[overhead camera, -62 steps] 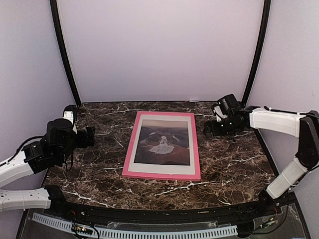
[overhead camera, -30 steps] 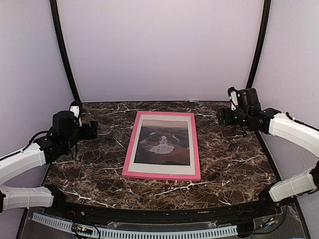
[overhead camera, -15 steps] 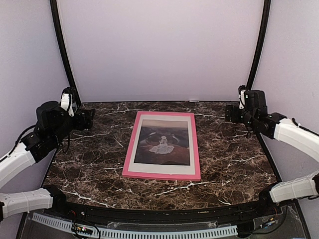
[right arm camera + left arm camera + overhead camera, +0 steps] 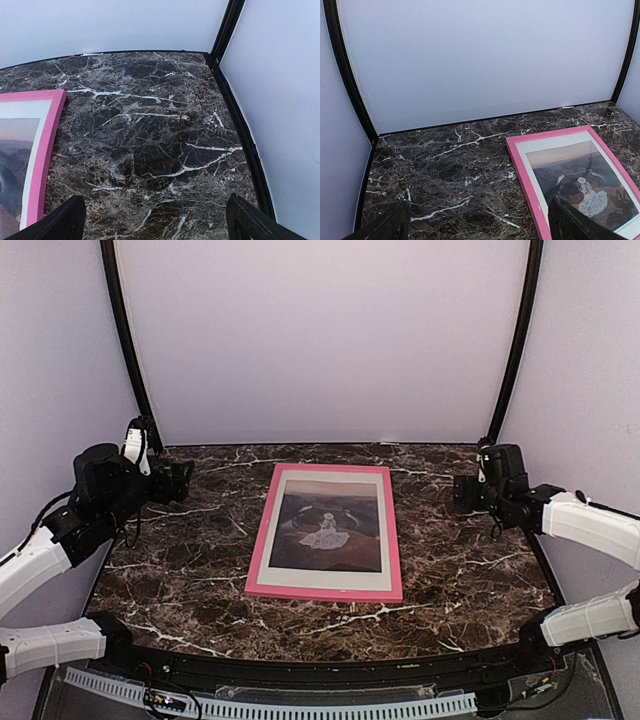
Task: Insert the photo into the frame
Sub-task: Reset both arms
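Note:
The pink frame (image 4: 258, 540) lies flat, front face up, at the middle of the dark marble table (image 4: 180, 580). The photo (image 4: 328, 528), a dark scene with a small white figure and a white border, sits inside it. Both show in the left wrist view, frame (image 4: 522, 172) and photo (image 4: 585, 185), and the frame's edge shows in the right wrist view (image 4: 47, 145). My left gripper (image 4: 182, 481) is open and empty, raised left of the frame. My right gripper (image 4: 462, 489) is open and empty, raised right of the frame.
Pale walls close the back and both sides. Black posts stand in the back corners, left (image 4: 128, 350) and right (image 4: 515, 350). A black rail (image 4: 240, 130) runs along the table's right edge.
The right arm drew back from the frame toward its side wall, and both arms rose. In the last half second the right gripper dropped a little; the left stayed still. Frame and photo have not moved.

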Motion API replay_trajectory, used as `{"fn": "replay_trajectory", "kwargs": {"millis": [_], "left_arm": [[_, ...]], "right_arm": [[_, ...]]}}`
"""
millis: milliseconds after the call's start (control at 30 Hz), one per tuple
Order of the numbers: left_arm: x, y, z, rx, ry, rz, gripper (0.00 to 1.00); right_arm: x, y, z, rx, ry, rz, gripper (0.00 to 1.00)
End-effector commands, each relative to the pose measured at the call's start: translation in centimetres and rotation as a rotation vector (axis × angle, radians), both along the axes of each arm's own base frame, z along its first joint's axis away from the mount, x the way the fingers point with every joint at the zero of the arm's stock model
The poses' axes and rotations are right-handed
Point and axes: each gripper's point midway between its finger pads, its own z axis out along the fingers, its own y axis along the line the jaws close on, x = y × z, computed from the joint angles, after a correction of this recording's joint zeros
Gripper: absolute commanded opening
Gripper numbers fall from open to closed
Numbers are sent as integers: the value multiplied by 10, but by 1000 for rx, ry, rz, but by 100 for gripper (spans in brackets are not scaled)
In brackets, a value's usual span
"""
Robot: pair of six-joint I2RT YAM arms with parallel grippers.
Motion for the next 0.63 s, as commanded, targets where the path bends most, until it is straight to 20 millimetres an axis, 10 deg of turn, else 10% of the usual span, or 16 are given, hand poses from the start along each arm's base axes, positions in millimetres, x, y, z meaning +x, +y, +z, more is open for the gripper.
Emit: {"fn": "replay_trajectory", "kwargs": {"millis": [0, 600], "left_arm": [[-5, -1, 1, -5, -6, -21, 99], [-5, 0, -6, 17, 16, -21, 99]], "right_arm": [[9, 0, 34, 45, -105, -18, 99], [7, 8, 18, 82, -79, 15, 99]]}}
